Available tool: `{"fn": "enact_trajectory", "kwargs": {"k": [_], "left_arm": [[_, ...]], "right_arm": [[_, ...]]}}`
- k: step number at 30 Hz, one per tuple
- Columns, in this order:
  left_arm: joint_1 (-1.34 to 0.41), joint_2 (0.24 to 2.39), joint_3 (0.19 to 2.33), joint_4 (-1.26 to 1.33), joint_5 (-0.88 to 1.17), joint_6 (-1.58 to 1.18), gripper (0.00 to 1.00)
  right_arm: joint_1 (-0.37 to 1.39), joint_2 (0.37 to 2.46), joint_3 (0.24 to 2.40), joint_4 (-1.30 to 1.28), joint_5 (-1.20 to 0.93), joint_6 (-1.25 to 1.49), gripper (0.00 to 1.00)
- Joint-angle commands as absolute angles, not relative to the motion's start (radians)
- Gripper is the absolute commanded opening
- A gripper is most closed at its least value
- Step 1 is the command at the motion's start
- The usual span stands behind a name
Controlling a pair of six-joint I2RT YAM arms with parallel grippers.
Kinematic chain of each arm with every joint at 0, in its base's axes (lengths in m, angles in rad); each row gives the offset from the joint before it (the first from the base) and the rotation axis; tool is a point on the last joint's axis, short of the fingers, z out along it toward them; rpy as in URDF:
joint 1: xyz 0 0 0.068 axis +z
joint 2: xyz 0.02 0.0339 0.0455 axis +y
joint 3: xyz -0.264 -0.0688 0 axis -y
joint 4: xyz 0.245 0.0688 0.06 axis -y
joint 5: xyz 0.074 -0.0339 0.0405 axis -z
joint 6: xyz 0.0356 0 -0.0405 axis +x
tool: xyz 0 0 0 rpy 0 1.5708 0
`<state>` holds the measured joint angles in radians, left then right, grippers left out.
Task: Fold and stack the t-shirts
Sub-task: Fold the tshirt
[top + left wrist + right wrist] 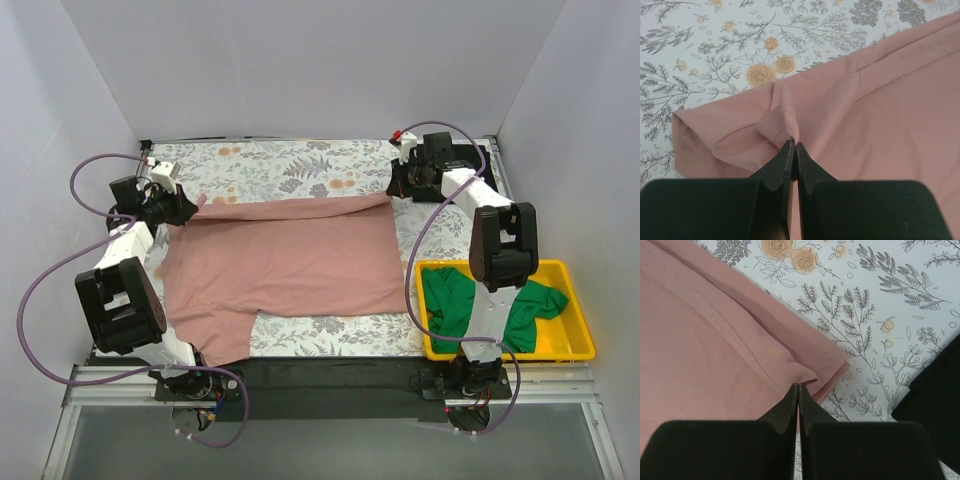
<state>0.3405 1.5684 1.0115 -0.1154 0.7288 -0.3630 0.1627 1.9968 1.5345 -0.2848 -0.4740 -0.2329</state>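
The dusty pink t-shirt [285, 260] lies spread on the floral table cover, its far edge folded over. My left gripper [183, 207] is shut on the shirt's far left corner; in the left wrist view [794, 146] a pinched ridge of pink cloth [840, 110] rises between the tips. My right gripper [397, 186] is shut on the far right corner; in the right wrist view [798, 386] the pink hem [715, 340] is pinched. The bright green t-shirt [450, 300] lies crumpled in the yellow bin. A black cloth, probably the black t-shirt [935, 400], shows at the right wrist view's right edge.
The yellow bin [577, 340] stands at the near right beside the right arm's base. The floral table cover [290, 165] runs to the white back wall. White walls close in left and right. Purple cables loop from both arms.
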Motion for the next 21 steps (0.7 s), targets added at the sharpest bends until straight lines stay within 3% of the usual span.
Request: {"fn": "enact_trajectory", "kwargs": {"k": [1, 21], "left_arm": [[0.359, 1.525, 0.989, -0.121, 0.655, -0.334, 0.00], [0.406, 1.542, 0.997, -0.190, 0.678, -0.221, 0.00]], "right_arm": [[0.156, 1.948, 1.513, -0.293, -0.466, -0.267, 0.01], [0.132, 1.963, 1.513, -0.370, -0.466, -0.342, 0.01]]}}
